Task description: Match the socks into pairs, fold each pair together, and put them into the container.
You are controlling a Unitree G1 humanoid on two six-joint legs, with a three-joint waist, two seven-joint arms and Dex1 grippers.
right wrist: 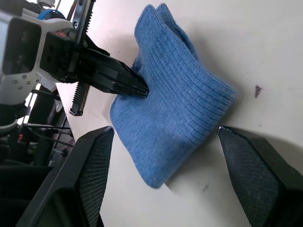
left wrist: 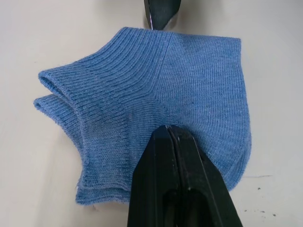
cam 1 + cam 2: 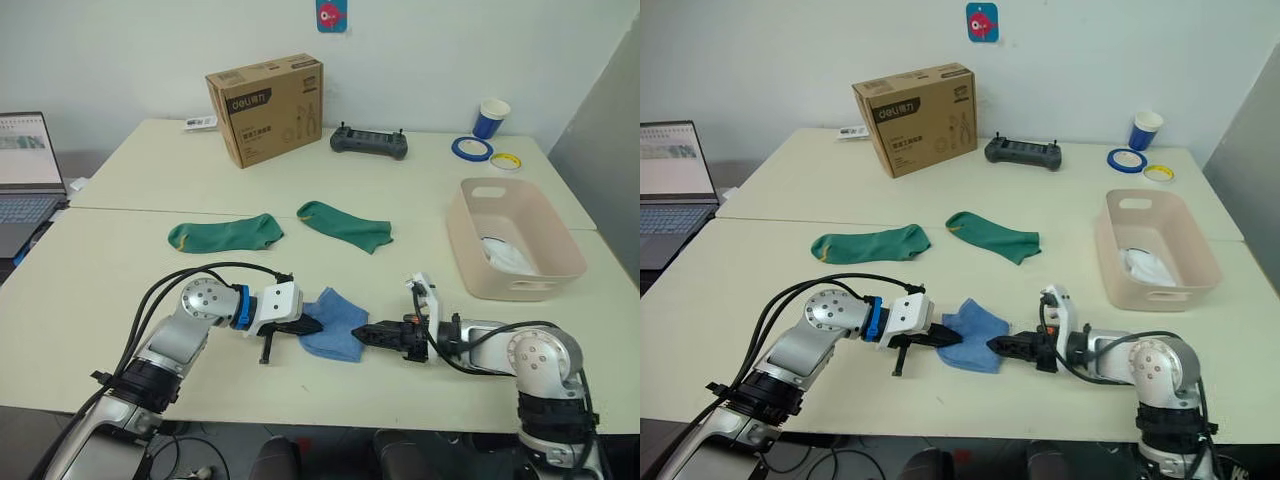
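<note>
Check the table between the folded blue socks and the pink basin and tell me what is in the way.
Nothing visible. The blue socks lie between both grippers; bare table runs from there to the pink basin.

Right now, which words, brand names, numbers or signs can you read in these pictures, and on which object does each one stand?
"deli": white brand mark on the brown cardboard box, upper corner of its front face.
Smaller print and tool drawings on the same box: too small to read.
Laptop screen: text too small to read.
Blue sign with a pink figure on the wall: no readable words.
Blue paper cup: nothing readable.
</note>
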